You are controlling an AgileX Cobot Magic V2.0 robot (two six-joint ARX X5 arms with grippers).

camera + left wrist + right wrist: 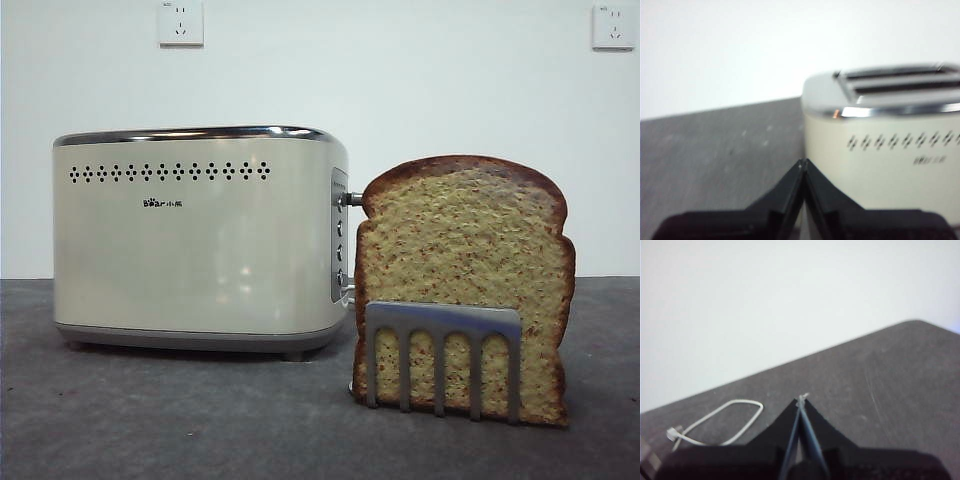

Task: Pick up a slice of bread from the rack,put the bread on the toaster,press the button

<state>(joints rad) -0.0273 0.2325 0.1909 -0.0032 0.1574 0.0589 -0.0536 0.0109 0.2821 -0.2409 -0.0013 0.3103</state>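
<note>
The slice of bread (465, 270) stands upright in the small silver rack (443, 345) at the right of the front view, right beside the toaster. The cream toaster (200, 235) stands at the left, its buttons (340, 240) on the side facing the bread. No arm shows in the front view. My left gripper (803, 162) is shut and empty, just in front of the toaster (885, 155), whose two top slots (900, 80) show empty. My right gripper (802, 399) is shut and empty above the bare dark table; bread and rack are out of its view.
A grey-black table top (150, 420) runs under everything, with a white wall and two sockets (181, 22) behind. A thin white cable (720, 422) lies looped on the table in the right wrist view.
</note>
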